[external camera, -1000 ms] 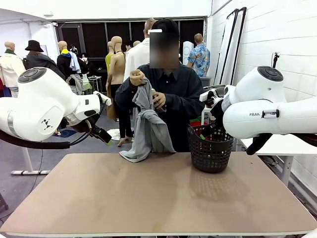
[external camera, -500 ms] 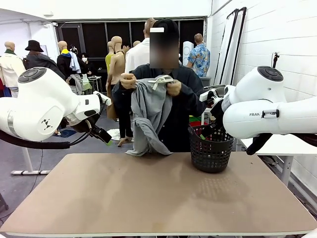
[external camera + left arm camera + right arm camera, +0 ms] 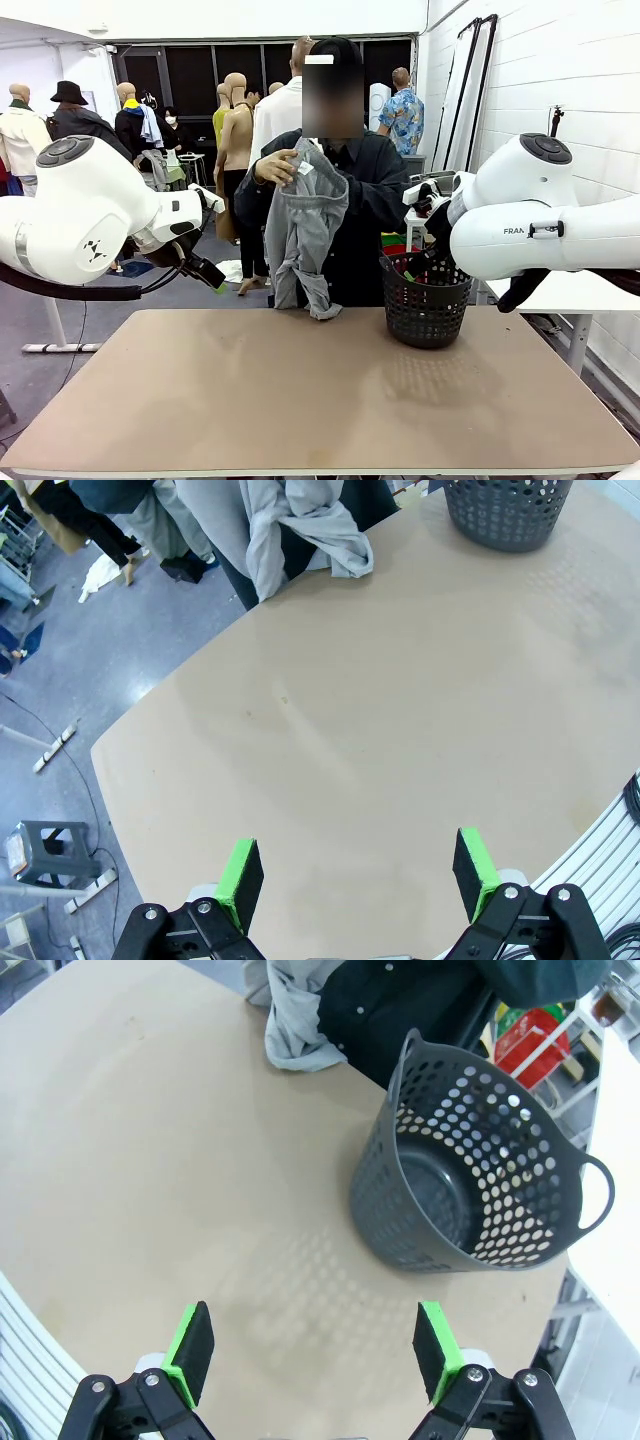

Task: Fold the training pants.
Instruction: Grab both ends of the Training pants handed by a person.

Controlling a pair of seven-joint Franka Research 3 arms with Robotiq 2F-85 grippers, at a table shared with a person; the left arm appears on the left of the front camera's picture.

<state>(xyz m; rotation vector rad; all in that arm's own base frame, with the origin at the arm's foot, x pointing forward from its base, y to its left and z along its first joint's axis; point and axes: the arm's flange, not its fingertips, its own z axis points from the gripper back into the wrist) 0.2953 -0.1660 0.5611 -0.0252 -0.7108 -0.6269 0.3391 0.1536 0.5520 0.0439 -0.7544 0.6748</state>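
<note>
Hanging bunched from the person's hand [image 3: 277,167], training pants [image 3: 303,235] beside the basket [image 3: 425,310], well apart from left gripper [image 3: 357,858] and right gripper [image 3: 312,1328], both spread wide, empty.

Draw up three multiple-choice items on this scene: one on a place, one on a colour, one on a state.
1. Where are the training pants relative to the table?
A. Spread flat on its middle
B. Held up by the person's hand at its far edge
C. Lying under it

2. What colour are the left gripper's pads?
A. Orange
B. White
C. Green

3. How do the right gripper's jaws stand?
A. Open, holding nothing
B. Shut on the pants
C. Shut on a pen

1 B: the front view shows them hanging from the hand.
2 C: the left wrist view shows green pads.
3 A: the right wrist view shows a wide empty gap between them.
</note>
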